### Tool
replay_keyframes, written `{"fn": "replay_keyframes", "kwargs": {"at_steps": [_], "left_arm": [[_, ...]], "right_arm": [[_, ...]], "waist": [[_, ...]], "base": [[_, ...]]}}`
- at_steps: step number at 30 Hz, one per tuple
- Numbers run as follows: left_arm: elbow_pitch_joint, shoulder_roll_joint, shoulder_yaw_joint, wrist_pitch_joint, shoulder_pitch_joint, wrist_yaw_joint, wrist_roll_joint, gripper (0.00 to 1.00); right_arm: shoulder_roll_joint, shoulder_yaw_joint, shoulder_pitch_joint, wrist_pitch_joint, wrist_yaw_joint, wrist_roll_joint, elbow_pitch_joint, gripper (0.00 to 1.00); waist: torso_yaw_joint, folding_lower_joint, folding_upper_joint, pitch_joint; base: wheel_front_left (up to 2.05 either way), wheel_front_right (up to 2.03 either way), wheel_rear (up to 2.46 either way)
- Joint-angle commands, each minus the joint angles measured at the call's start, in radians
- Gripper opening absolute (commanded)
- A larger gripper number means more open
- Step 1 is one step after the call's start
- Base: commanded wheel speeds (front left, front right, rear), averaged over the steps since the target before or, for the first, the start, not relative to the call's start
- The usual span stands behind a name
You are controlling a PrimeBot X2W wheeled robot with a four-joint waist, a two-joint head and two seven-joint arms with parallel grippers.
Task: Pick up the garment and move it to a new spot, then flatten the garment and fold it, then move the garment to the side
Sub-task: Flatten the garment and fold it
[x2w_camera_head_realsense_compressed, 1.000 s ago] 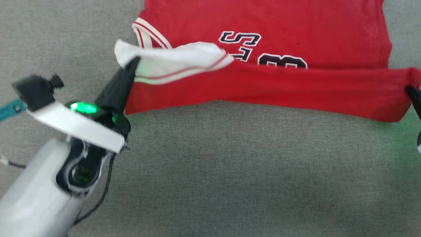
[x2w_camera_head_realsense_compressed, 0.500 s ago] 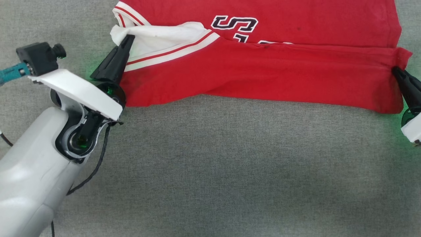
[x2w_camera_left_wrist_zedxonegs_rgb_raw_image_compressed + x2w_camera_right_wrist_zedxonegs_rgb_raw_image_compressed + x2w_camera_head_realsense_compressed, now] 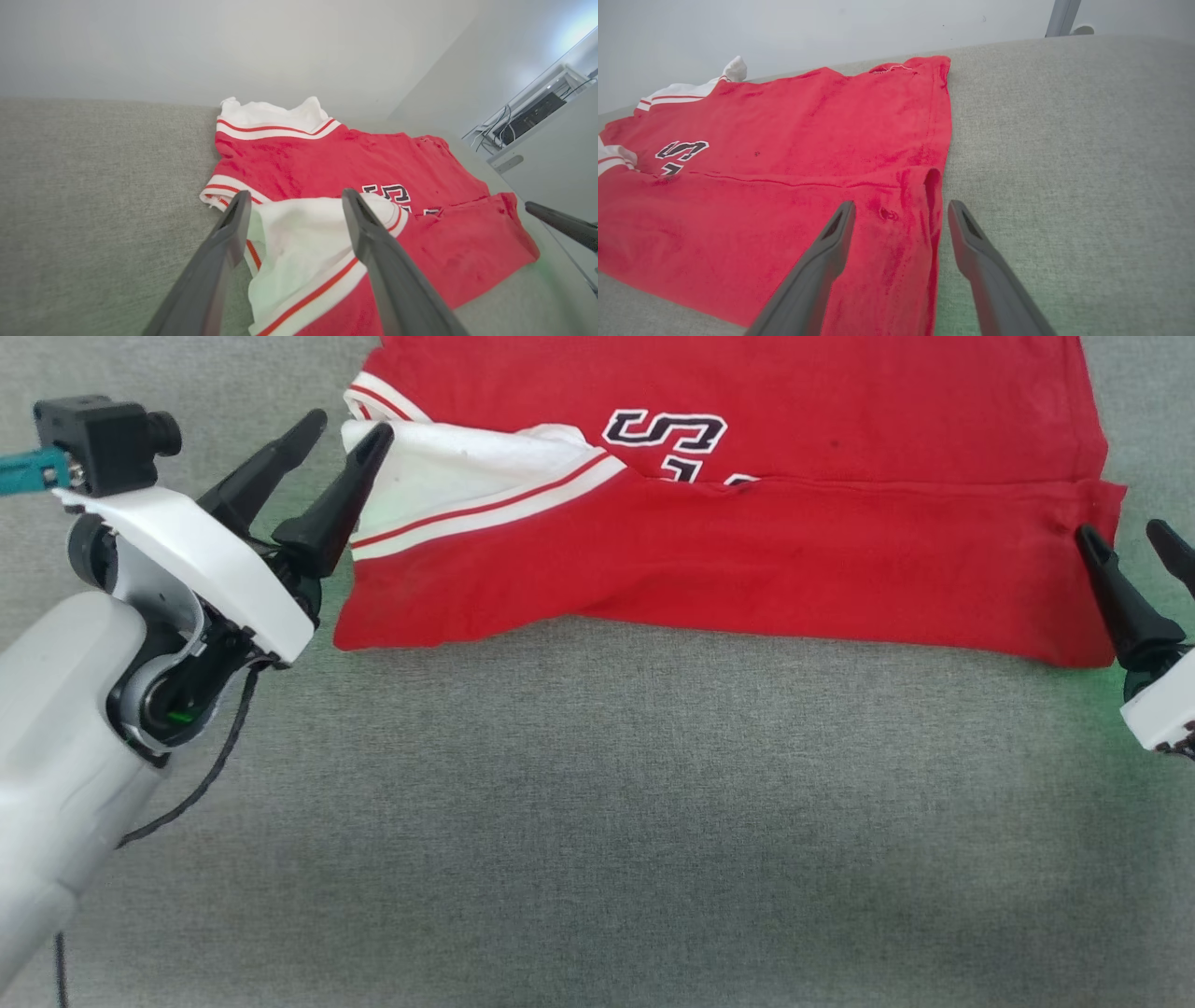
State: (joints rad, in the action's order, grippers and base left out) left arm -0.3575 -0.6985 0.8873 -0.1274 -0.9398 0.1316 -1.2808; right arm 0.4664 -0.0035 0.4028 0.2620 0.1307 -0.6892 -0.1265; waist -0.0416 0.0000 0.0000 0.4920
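On nubby grey fabric (image 3: 597, 803), soft red garment (image 3: 747, 551) folded lengthwise, white sleeve (image 3: 448, 476) crumpled, left gripper (image 3: 353, 422) and right gripper (image 3: 1120, 528) spread apart

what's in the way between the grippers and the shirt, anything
Nothing visible. The left gripper, jaws open, sits at the white sleeve of the garment; the right gripper, jaws open, at its hem end. Grey surface lies around it.

Garment (image 3: 747, 551) lies on counter (image 3: 597, 821), its near edge folded back over its body; left gripper (image 3: 350, 425) at fold's left end, right gripper (image 3: 1120, 532) at right end, each just beside the cloth.
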Motion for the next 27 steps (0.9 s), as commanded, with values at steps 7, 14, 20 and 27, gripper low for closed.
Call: {"fn": "replay_keyframes", "kwargs": {"at_steps": [7, 14, 20, 27], "left_arm": [[0.055, -0.099, 0.132, 0.257, -0.073, -0.012, 0.082, 1.00], [0.167, -0.186, 0.217, 0.617, -0.085, -0.079, -0.004, 1.00], [0.207, -0.190, 0.199, 0.689, -0.086, -0.116, -0.086, 1.00], [0.182, -0.148, 0.225, 0.755, -0.080, -0.129, -0.115, 0.00]], "right_arm": [[0.017, -0.015, -0.024, -0.033, 0.000, 0.026, 0.034, 1.00], [0.006, -0.013, -0.017, -0.024, 0.000, 0.039, 0.065, 1.00], [-0.006, -0.006, -0.009, -0.025, 0.000, 0.047, 0.080, 1.00], [-0.014, -0.011, -0.003, -0.025, 0.000, 0.058, 0.093, 1.00]], "waist": [[0.014, 0.0000, 0.0000, -0.038], [0.003, 0.0000, 0.0000, -0.039], [-0.021, 0.0000, 0.0000, -0.017], [-0.053, 0.0000, 0.0000, 0.012]], "base": [[0.00, 0.00, 0.00], [0.00, 0.00, 0.00], [0.00, 0.00, 0.00], [0.00, 0.00, 0.00]]}}
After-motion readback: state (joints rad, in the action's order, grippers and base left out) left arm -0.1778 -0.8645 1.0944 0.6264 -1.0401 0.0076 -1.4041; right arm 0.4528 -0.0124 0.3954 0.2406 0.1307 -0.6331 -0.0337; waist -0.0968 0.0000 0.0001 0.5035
